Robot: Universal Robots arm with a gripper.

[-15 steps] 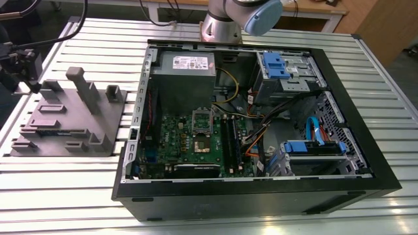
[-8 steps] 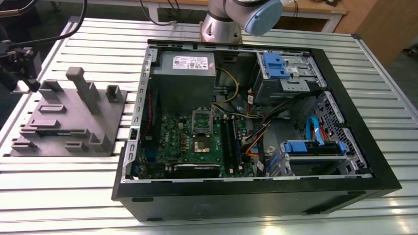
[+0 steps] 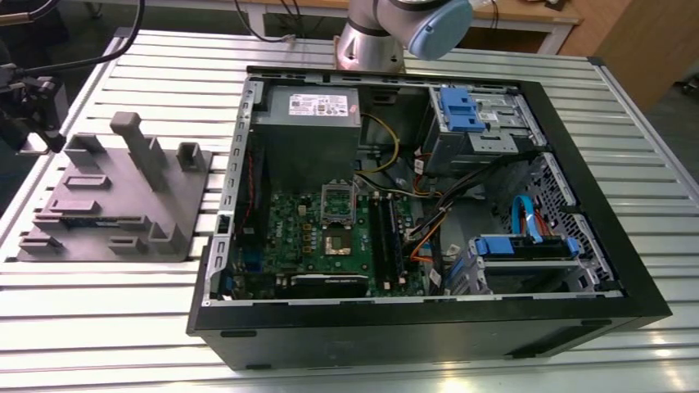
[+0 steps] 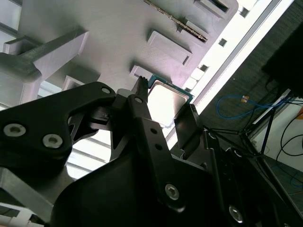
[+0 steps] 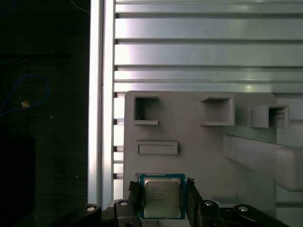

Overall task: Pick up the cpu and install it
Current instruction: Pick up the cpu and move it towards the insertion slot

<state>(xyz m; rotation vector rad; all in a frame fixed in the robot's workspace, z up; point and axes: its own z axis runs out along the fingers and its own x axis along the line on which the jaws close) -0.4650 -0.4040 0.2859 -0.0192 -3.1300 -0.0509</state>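
You have the holder block (image 3: 191,205) on the table (image 3: 110,327) at the exterior view's left. The computer case (image 3: 437,336) sits just beside it toward the exterior view's right, and the arm's base (image 3: 372,45) stands behind the case. In the first wrist view, the cpu (image 5: 162,201) is held above the table, between the gripper's fingers.

A silver aluminium table of long ribbed slats (image 3: 110,327) spans the exterior view. Directly on it, at the middle left of the frame, lies a flat grey plastic fixture plate with raised blocks and pockets (image 3: 196,192). Just beside it, across the centre and right, a black open-sided metal computer case (image 3: 437,340) lies on its side. At top centre stands the robot arm's round silver base (image 3: 369,49).
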